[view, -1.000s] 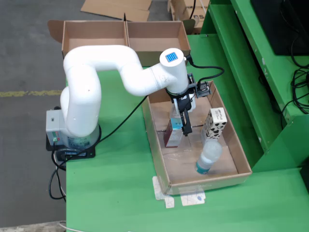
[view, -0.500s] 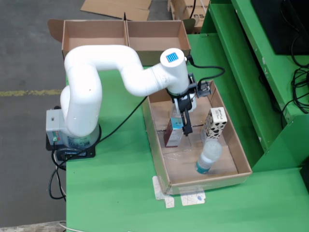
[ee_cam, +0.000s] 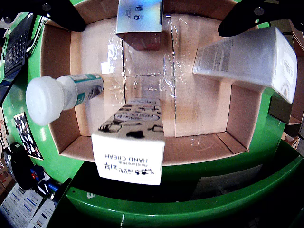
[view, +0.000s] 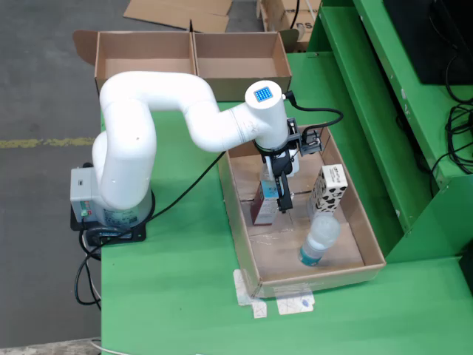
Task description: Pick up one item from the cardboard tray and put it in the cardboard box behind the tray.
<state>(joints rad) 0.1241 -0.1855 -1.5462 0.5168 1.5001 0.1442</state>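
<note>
The cardboard tray (view: 322, 276) on the green table holds a dark red box (view: 261, 209), a cow-patterned hand cream box (view: 329, 188) and a clear bottle (view: 319, 238) standing upright. My gripper (view: 281, 198) hangs inside the tray, right beside the dark red box. In the wrist view my gripper (ee_cam: 156, 14) is open, its two black fingers (ee_cam: 61, 12) spread wide at the top corners. The red box (ee_cam: 140, 19) sits between them, touched by neither. The hand cream box (ee_cam: 130, 147), the bottle (ee_cam: 61, 95) and a white box (ee_cam: 251, 59) lie further off.
A two-compartment cardboard box (view: 191, 53) stands behind the tray, beyond the arm's elbow. The arm's base (view: 111, 211) sits at the table's left edge. Raised green framing (view: 384, 111) runs along the tray's right side. Black cables trail from the wrist.
The wrist has dropped slightly toward the tray and turned a little. The gripper stays beside the red box, and the items in the tray have not moved.
</note>
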